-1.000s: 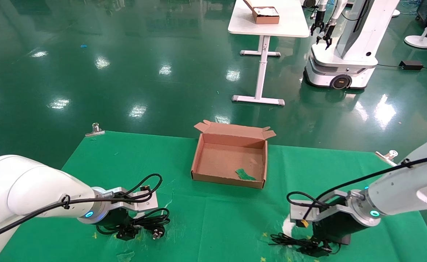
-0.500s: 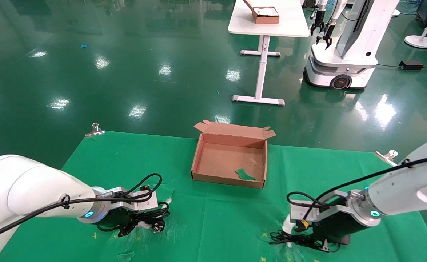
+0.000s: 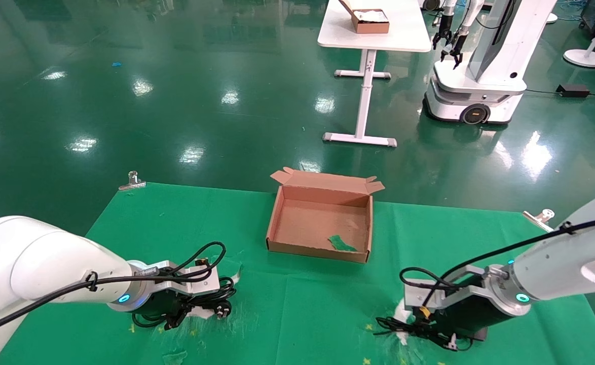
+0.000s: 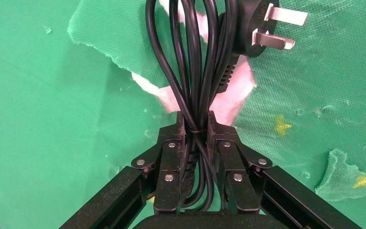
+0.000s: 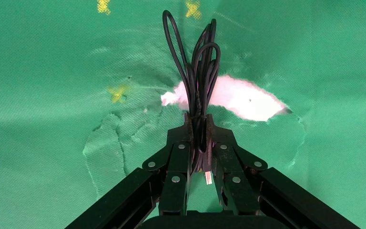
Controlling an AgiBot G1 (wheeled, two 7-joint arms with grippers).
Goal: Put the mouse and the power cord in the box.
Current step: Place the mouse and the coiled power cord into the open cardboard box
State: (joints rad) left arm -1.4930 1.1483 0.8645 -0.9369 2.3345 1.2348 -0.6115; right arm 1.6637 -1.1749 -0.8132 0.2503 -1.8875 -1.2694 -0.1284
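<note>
I see my left gripper (image 4: 193, 128) clamped on the power cord (image 4: 198, 57) at the bench's near-left — right gripper (image 5: 198, 125) pinching the mouse's wire bundle (image 5: 196, 71); 1 box (image 3: 277, 218) sits mid-bench.

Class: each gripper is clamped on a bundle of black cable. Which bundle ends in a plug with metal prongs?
The power cord, held by the left gripper: thick loops and a pronged plug. The right gripper pinches the mouse by its thinner wire.

The head view looks down across the green cloth (image 3: 297, 304), which both close wrist views share.
</note>
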